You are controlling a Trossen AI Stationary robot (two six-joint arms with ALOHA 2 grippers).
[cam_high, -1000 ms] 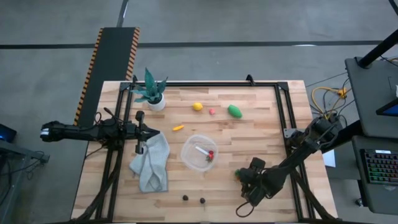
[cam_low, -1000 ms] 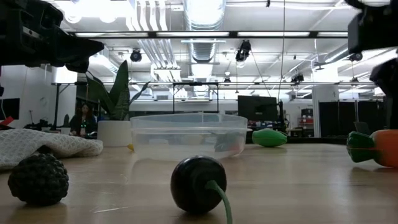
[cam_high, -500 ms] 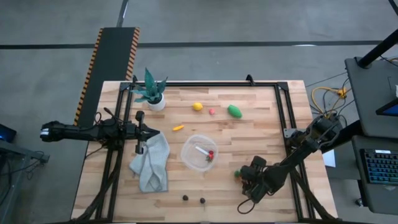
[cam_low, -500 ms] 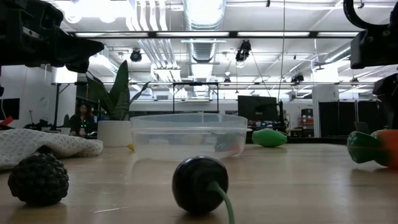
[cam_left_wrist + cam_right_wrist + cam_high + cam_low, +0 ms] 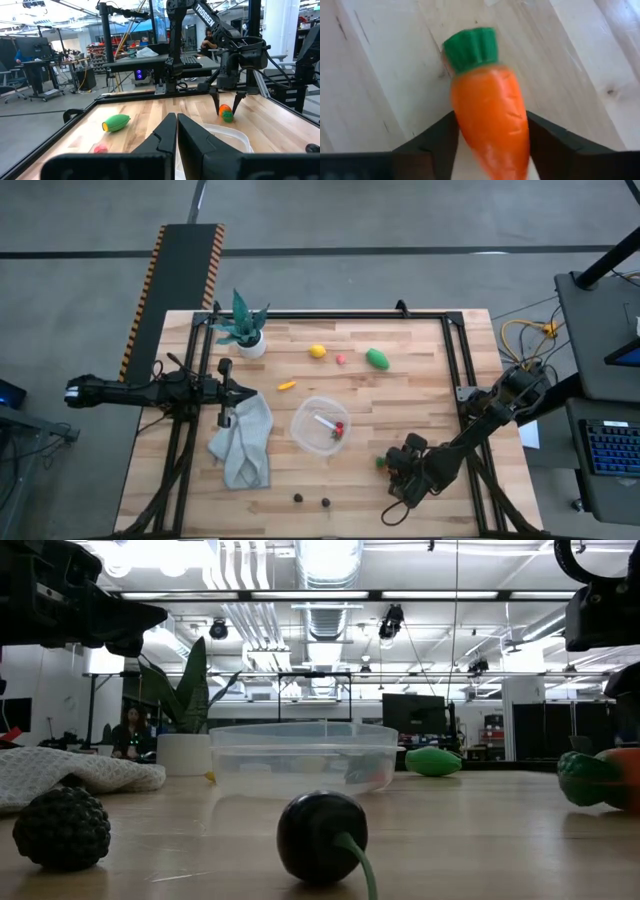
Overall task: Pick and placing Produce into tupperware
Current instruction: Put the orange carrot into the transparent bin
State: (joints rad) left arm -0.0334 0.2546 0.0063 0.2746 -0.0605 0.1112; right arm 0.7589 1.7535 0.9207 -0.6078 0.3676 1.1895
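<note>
My left gripper [image 5: 226, 393] hangs at the table's left edge, just above the grey-green cloth [image 5: 243, 443], its two fingers [image 5: 165, 137] pressed together with nothing between them. Behind it, at the far left corner, stands the teal potted plant [image 5: 243, 326]. A small orange piece [image 5: 286, 386] lies on the wood just right of that gripper.

Near the middle sits the tupperware [image 5: 321, 425], upright and clear, with a red piece [image 5: 339, 427] and a pale stick-like item inside. Beyond it, toward the far edge, the yellow lemon [image 5: 318, 351], a small red piece [image 5: 341, 359] and the green oval [image 5: 377, 359] lie in a loose row, apart from one another. At the near edge, two dark brown pieces [image 5: 311, 500] rest close together.

To the right of the tupperware, near the front right of the table, my right gripper [image 5: 392, 470] is low over the wood. The carrot [image 5: 487, 110] lies between its fingers [image 5: 431, 141], green top pointing away from my wrist. The fingers flank both sides of it; I cannot tell whether they actually grip it.
</note>
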